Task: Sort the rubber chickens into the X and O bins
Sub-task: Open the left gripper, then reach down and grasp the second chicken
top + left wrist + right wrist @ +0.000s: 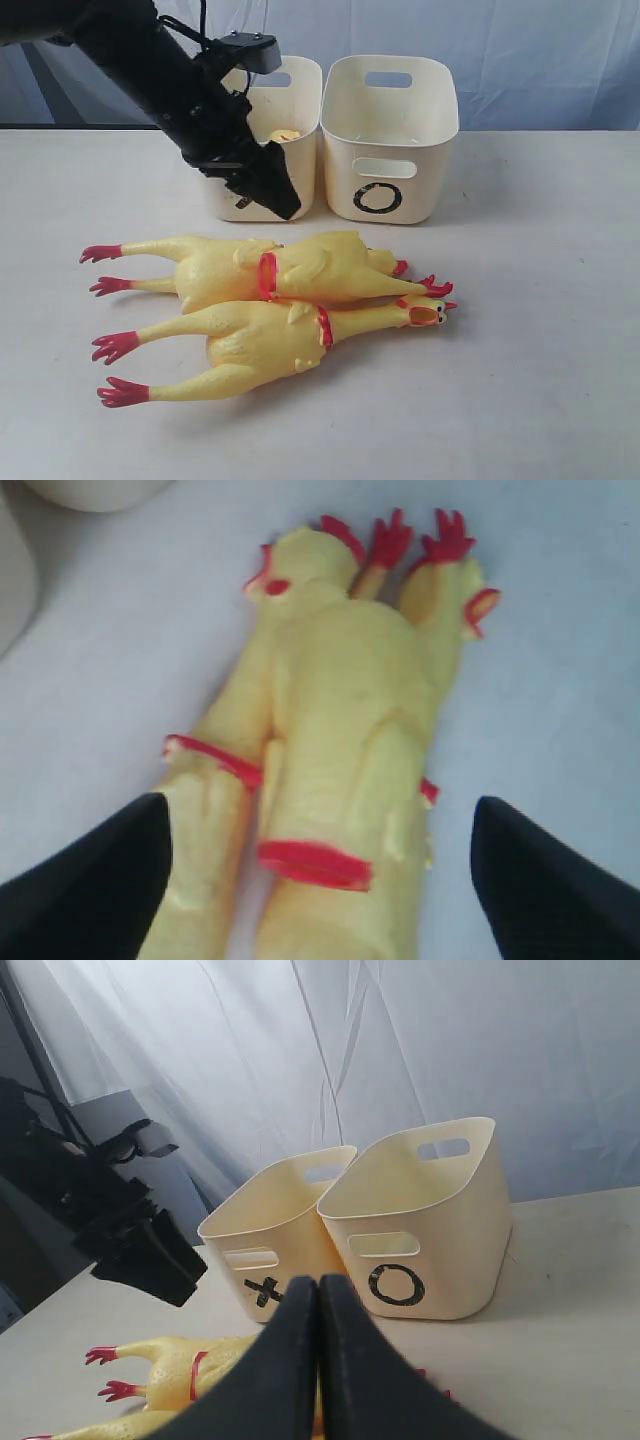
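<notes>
Two chickens [340,770] beneath spread left gripper [320,815]

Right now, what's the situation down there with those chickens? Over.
Left gripper above the long chickens, jaws wide open; right gripper jaws shut, empty. Both chickens on the table, touching, unsorted. Nothing else in the way.

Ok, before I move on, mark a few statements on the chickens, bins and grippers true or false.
1. The far chicken and the near chicken lie touching on the table. True.
2. In the exterior view, the O bin stands left of the X bin. False: it stands on the right.
3. The left gripper is shut on a chicken. False: it is open, holding nothing, above them.
4. The right gripper is shut and empty. True.
5. Something yellow lies in the X bin. True.
</notes>
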Tool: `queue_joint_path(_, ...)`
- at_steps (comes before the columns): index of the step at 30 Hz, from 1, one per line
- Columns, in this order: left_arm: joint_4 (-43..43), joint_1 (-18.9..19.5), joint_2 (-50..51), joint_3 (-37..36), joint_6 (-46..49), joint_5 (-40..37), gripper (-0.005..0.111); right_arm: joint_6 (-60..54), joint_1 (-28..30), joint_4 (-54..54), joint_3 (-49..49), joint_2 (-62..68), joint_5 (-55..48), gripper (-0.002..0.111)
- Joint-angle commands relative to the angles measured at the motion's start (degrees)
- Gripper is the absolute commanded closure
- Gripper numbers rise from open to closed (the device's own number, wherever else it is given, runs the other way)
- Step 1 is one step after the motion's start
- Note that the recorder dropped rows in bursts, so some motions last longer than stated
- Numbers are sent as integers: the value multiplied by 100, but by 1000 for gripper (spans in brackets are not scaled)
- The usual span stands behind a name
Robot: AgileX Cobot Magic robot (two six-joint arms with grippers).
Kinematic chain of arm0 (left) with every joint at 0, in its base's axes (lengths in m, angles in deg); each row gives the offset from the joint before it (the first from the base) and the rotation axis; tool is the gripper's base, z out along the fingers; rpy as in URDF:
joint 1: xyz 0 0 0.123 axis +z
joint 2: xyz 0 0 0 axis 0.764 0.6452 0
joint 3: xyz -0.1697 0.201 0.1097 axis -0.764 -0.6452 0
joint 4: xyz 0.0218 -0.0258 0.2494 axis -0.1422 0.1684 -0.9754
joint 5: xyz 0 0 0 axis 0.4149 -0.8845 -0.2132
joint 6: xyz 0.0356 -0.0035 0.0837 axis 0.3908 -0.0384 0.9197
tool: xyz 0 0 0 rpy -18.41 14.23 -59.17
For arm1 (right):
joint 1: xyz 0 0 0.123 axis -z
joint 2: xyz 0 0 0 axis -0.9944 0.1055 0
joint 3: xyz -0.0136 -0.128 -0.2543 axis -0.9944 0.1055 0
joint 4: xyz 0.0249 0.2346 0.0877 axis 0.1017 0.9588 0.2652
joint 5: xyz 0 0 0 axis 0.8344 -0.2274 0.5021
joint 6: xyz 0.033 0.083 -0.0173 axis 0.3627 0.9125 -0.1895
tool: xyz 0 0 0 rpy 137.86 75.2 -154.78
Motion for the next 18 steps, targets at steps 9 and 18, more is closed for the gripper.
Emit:
queue_joint_path(9,-1879,-1683,248,17,226,971,28,-29,-9,-9,-27,37,-5,108)
queue_joint_path(18,-2414,-1732,807,17,-388,1212,28,-29,-9,-9,-27,37,-37,108)
